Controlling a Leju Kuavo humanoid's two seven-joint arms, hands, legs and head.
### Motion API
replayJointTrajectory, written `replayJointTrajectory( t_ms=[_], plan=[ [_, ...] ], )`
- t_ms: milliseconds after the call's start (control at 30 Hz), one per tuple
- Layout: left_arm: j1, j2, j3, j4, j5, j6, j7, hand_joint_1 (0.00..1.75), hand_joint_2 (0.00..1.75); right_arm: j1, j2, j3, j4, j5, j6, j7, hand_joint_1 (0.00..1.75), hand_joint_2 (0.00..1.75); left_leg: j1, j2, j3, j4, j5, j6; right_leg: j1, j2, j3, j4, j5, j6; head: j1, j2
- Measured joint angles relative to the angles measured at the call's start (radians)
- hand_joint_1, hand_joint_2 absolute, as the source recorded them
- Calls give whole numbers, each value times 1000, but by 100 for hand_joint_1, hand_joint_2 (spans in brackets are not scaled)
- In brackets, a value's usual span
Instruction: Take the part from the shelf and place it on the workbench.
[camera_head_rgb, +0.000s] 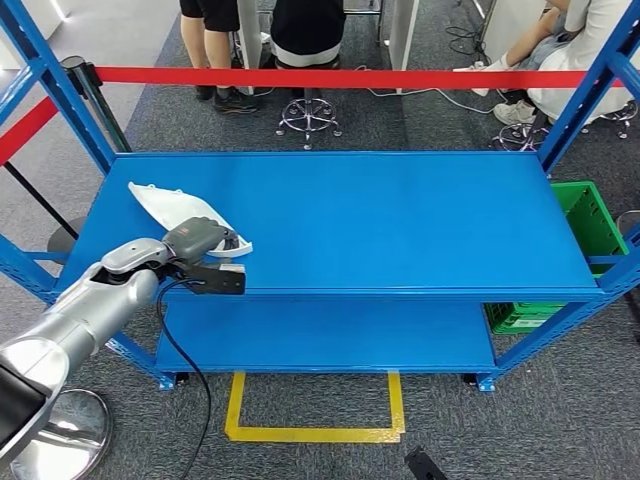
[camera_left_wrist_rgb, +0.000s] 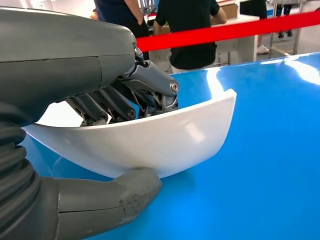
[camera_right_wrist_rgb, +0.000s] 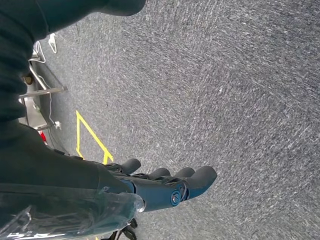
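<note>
The part (camera_head_rgb: 162, 205) is a white curved shell lying at the front left of the blue shelf's top board (camera_head_rgb: 392, 220). My left hand (camera_head_rgb: 200, 240) is on its near end. In the left wrist view the dark fingers (camera_left_wrist_rgb: 120, 102) reach inside the part's (camera_left_wrist_rgb: 170, 137) rim while the thumb (camera_left_wrist_rgb: 117, 197) presses against its outer wall, so the hand (camera_left_wrist_rgb: 86, 65) grips it. The part still rests on the board. My right hand (camera_right_wrist_rgb: 166, 186) hangs over the grey carpet, fingers stretched out and holding nothing.
A red barrier tape (camera_head_rgb: 340, 77) runs behind the shelf, with people and a stool (camera_head_rgb: 308, 115) beyond it. A green crate (camera_head_rgb: 592, 225) stands at the right end. Blue uprights (camera_head_rgb: 581, 95) frame the shelf. A yellow floor marking (camera_head_rgb: 313, 432) lies in front.
</note>
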Motion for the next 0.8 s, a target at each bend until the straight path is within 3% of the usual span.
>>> replayJointTrajectory(
  t_ms=[100, 233, 467, 800],
  plan=[
    [43, -24, 63, -50, 69, -2, -42, 175, 175, 1, 0, 0, 0, -1, -2, 0, 0, 175, 0, 0, 0, 0, 0, 0, 0, 0, 0, 0, 0, 0, 0, 0],
    [163, -102, 232, -192, 224, -118, -99, 175, 175, 1, 0, 0, 0, -1, -6, -2, 0, 175, -2, -1, -1, 0, -1, 1, -2, -2, 0, 0, -1, 1, 0, 0],
    [310, -244, 504, -422, 445, -236, -46, 175, 175, 8, 0, -6, 0, -1, -13, 2, 0, 175, -4, 1, -2, 0, -2, 3, -4, 1, -2, -1, 0, 2, 0, 0],
    [383, -328, 646, -557, 515, -215, 2, 175, 175, 17, 0, -14, 0, -7, -23, 7, 0, 175, -4, 1, -2, 0, -2, 3, -3, 1, -2, -1, 0, 2, 0, 0]
  ],
)
